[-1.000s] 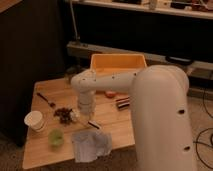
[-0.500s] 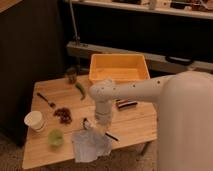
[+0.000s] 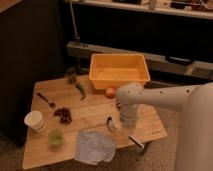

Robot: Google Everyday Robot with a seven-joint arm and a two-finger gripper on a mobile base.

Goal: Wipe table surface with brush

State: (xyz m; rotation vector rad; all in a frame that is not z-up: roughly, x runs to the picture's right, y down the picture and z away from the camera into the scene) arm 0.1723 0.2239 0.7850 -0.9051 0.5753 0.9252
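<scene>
we see the rectangular light-brown wooden plank worktop point(image 3: 95, 107) filling the middle of the camera view, with the robot's white arm point(image 3: 165, 97) reaching in from the right and bending down over its right-hand part. the gripper point(image 3: 126, 131) sits at the low end of that arm, close above the planks near the front right edge; we cannot tell its state.

the slim dish brush with a round whitish head and a long black-and-white handle point(image 3: 122, 132) is low down, right at the gripper. its head is toward the centre and its handle runs off toward the front right edge, partly hidden by the arm.

just left of the brush head lies a crumpled pale blue-grey cloth point(image 3: 94, 147), near the front edge. a small green cup point(image 3: 55, 137) stands left of it, and a white paper cup point(image 3: 35, 120) further left. a pile of dark brown bits point(image 3: 63, 114) and a small dark metal spoon point(image 3: 46, 99) lie on the left half. a green chilli-shaped thing point(image 3: 80, 90) and a dark jar point(image 3: 72, 75) are near the back. a yellow plastic bin point(image 3: 118, 70) rests at the back edge, with a small orange round thing point(image 3: 110, 92) just in front of it.
</scene>
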